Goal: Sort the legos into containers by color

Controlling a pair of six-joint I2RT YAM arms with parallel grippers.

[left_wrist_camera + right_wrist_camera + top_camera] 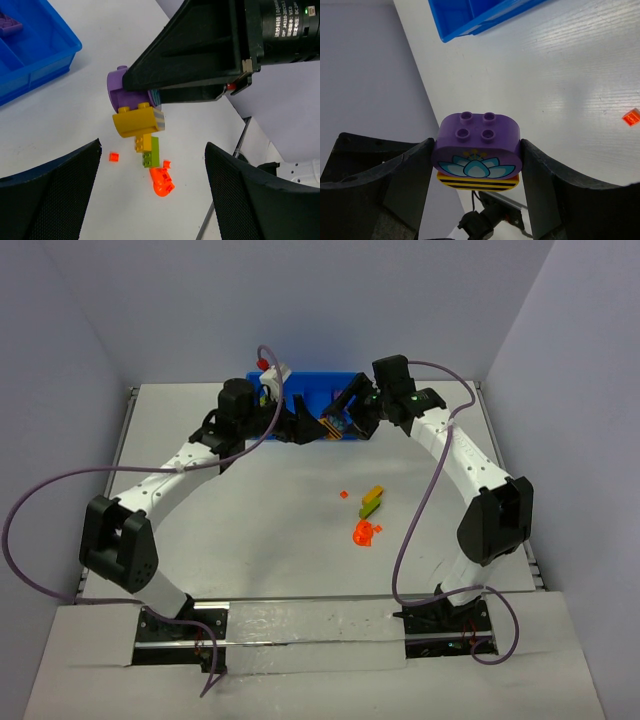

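Two joined bricks | right pincer (477, 165) pinching purple brick (477, 132), yellow brick (477, 183) attached | left pincer (152, 192) spread, empty | likely step: unstacking | next: left clamps yellow, pulls apart.

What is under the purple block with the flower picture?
A yellow plastic block with black stripes is stuck under the rounded purple plastic block, which is squeezed in the right pincer. The yellow block's top is partly covered.
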